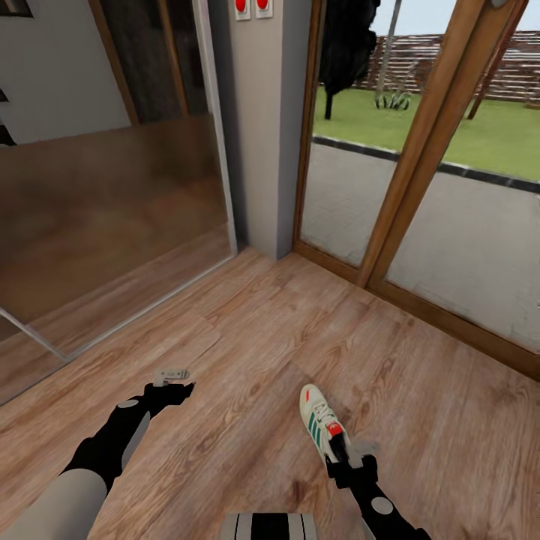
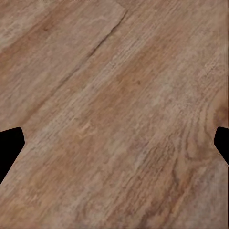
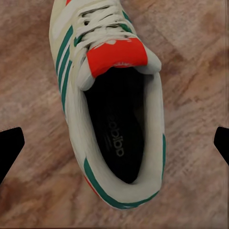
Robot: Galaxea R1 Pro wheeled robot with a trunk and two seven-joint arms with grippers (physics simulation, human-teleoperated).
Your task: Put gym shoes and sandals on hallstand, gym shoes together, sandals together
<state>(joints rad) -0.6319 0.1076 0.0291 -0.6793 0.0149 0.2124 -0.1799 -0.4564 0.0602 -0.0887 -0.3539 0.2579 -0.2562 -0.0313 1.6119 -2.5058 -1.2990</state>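
Right gripper (image 1: 351, 455) is poised directly over the heel end of one gym shoe (image 1: 319, 428), and its wrist camera shows the two black fingertips (image 3: 10, 145) spread wide, one on either side of the shoe's collar with bare wood between each tip and the shoe. Nothing gripped yet. That straddle looks deliberate: jaws set across the narrow width of the heel opening, so a descent and a squeeze could pinch the shoe by its sides or rim.

The shoe itself lies flat on its sole on the corridor floor (image 1: 247, 352), toe pointing away from the gripper toward the wall pillar beside the glass door (image 1: 420, 187). It is an off-white lace-up sneaker with teal-green side stripes, a bright red-orange tongue tab, white laces, a dark insole with lettering, and a green band round the heel.

Out from the shoe, across the planks, the left gripper (image 1: 174, 381) hangs low over bare wood, well apart from the sneaker. Its fingertips (image 2: 9, 145) are also spread wide, with nothing between them but grain. It seems parked out of the way while the right arm works.
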